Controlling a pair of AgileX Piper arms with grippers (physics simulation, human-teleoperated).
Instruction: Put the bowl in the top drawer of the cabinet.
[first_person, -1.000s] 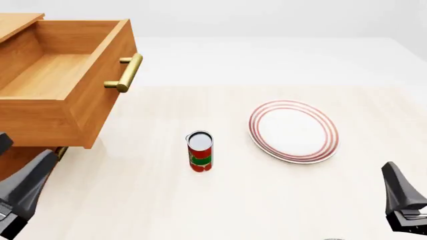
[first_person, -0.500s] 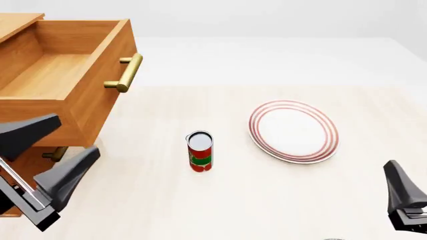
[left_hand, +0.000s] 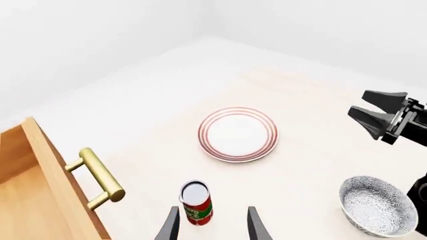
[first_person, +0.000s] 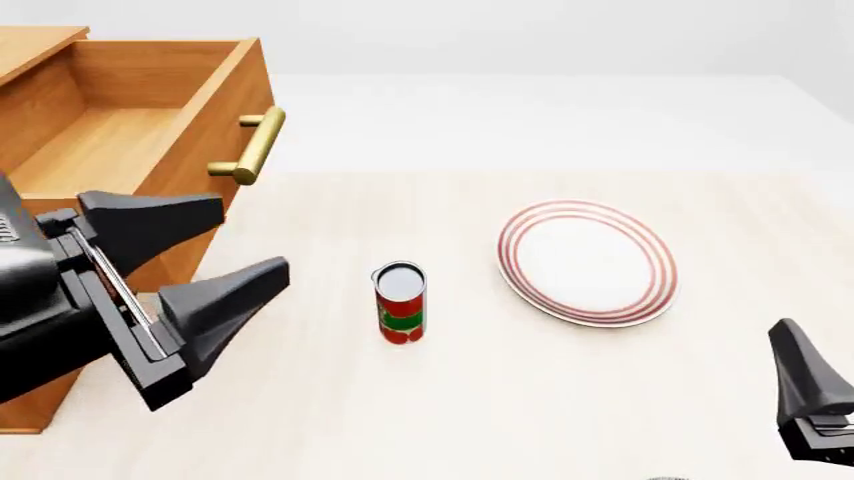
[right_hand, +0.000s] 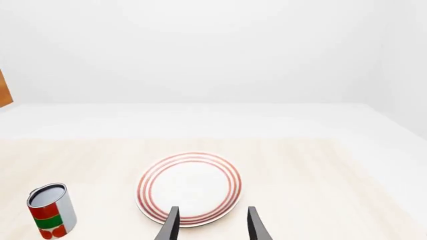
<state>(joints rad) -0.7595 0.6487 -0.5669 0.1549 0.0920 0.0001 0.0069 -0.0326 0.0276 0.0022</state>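
Round deep bowl, fine grey-blue floral pattern, upright, mouth up. Boxy light-wood top drawer pulled open. Left gripper, right gripper: jaws apart, empty.

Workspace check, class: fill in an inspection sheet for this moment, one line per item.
Surface: plain white table, white floor beyond.
Job's things: bowl on the table near the right arm, ungrasped; top drawer pulled open, nothing visible inside; cabinet at far left.
Clutter: red can upright; red-ringed plate to its right, apart.
Grippers: left hand open, beside the drawer front; right hand open, holding nothing.
Cables: nothing seen.
Surroundings: plain white walls.
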